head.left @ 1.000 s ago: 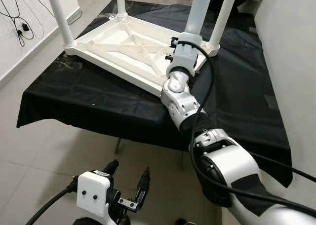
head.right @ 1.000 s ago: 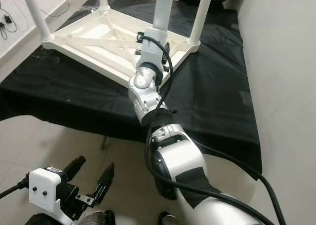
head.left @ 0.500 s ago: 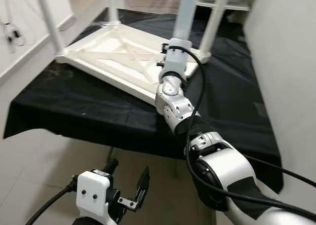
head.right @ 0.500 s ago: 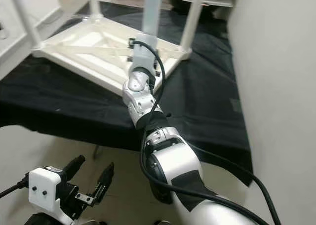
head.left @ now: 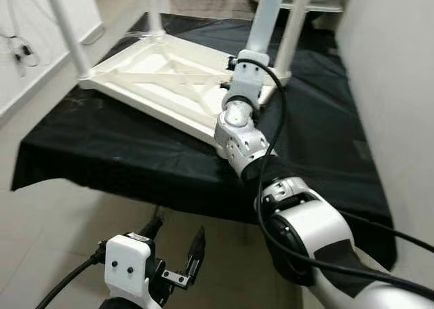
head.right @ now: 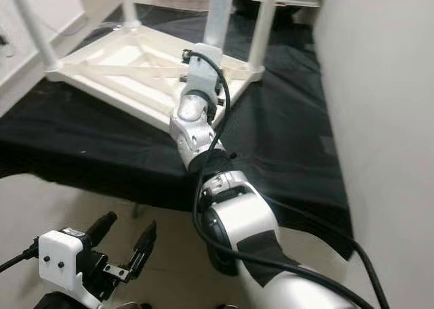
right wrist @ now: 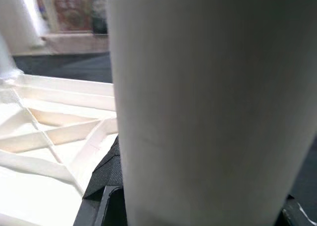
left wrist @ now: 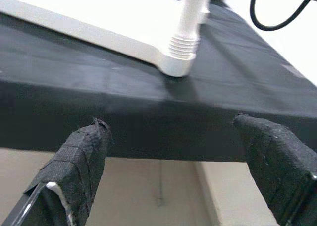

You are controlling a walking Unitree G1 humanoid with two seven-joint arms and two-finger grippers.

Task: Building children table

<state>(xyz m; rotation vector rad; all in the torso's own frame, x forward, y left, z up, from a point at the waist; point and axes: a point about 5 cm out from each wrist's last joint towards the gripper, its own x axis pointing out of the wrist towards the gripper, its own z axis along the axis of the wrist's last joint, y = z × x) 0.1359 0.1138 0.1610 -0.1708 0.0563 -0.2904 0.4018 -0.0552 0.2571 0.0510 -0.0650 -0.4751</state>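
my right gripper (head.left: 251,57) is clamped round the table leg (head.left: 268,17) near its base, leg held tilted over the near right corner of the upside-down tabletop (head.left: 166,78). left gripper (head.left: 178,258) is held idle just off the counter's near edge, above its top, fingers spread, holding nothing. progress: three legs look seated upright in their corner sockets; this fourth one isn't straight yet. left to do: seat it, screw it in, flip the table.
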